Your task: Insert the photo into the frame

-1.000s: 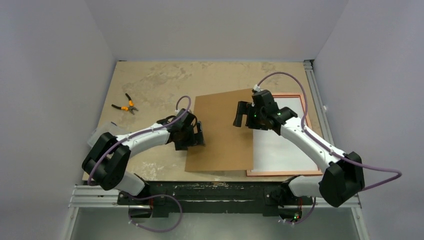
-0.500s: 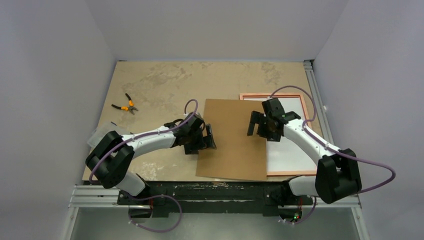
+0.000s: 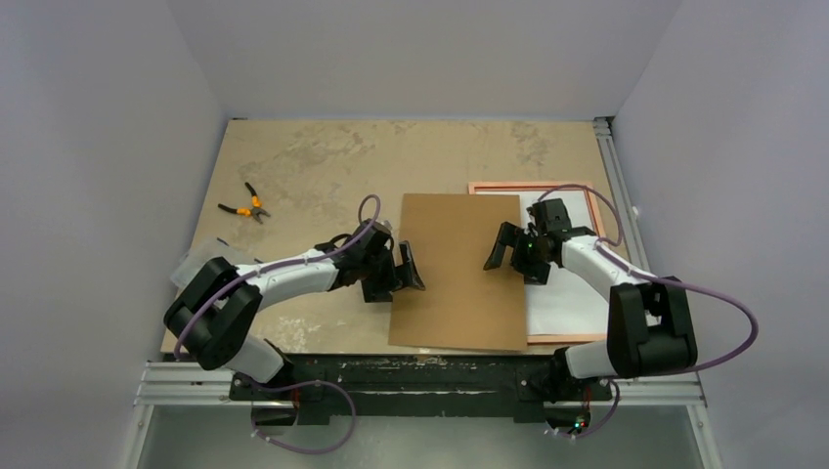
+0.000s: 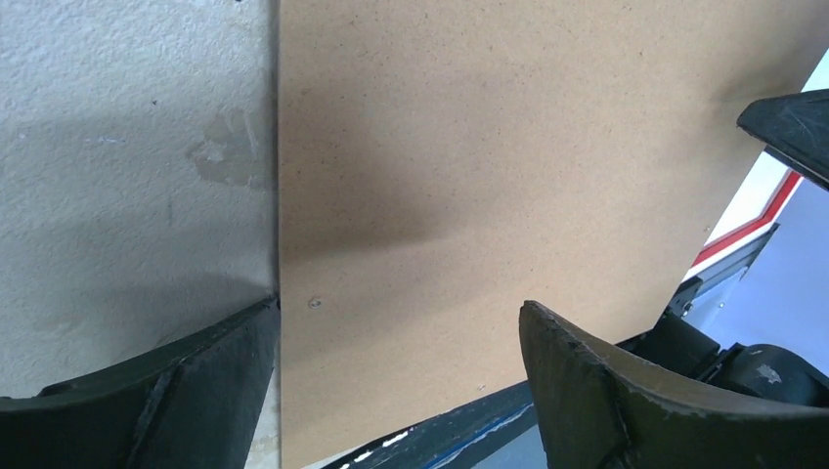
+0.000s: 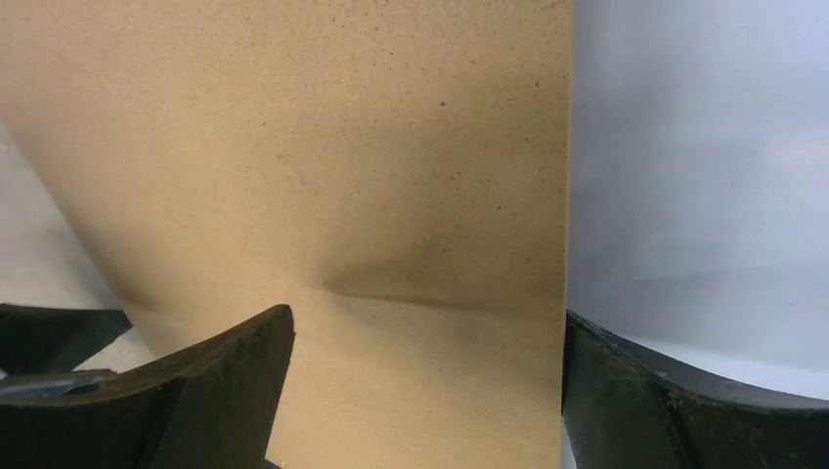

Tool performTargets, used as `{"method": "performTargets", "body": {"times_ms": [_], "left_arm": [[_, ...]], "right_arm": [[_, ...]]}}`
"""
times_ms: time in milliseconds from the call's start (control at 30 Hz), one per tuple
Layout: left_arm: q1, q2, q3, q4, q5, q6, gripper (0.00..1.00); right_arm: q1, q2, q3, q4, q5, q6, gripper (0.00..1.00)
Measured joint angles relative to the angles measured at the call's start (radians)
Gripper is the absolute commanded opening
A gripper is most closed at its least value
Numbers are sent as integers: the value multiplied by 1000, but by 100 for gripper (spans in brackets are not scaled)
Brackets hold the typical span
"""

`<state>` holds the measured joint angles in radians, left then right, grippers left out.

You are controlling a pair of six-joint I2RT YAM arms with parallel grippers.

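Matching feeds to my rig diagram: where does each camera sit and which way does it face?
Top external: above and behind the bases, looking down on the tan table; shows both arms, left gripper, right gripper.
Left wrist: on the left arm, facing down at the flat brown backing board's left edge; its open fingers show.
Right wrist: on the right arm, facing down at the board's right edge; its open fingers show.
Both wrist views share the board.

Backing board (image 3: pixel 457 272) plain brown; photo (image 3: pixel 562 308) reverse white; frame (image 3: pixel 494 186) rim pale wood-orange; table (image 3: pixel 313 161) mottled beige; pliers (image 3: pixel 246 206) orange-black.
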<state>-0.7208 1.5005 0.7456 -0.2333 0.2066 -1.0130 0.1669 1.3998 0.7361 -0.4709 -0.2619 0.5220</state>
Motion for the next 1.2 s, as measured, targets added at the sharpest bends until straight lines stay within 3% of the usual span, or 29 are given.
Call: {"method": "performTargets", "body": {"times_ms": [300, 433, 633, 800, 1200], "left_arm": [[14, 21, -3, 19, 45, 1, 89], [14, 24, -1, 18, 49, 1, 88], [7, 61, 15, 82, 107, -17, 88], [4, 74, 18, 105, 138, -19, 87], [-6, 72, 76, 11, 158, -2, 87]], "right_arm": [[-34, -108, -11, 47, -111, -19, 86], [-39, -199, 31, 53, -163, 9, 72], [-12, -277, 111, 66, -335, 103, 65], [23, -288, 157, 39, -384, 126, 68], [145, -294, 276, 29, -388, 140, 88]]}}
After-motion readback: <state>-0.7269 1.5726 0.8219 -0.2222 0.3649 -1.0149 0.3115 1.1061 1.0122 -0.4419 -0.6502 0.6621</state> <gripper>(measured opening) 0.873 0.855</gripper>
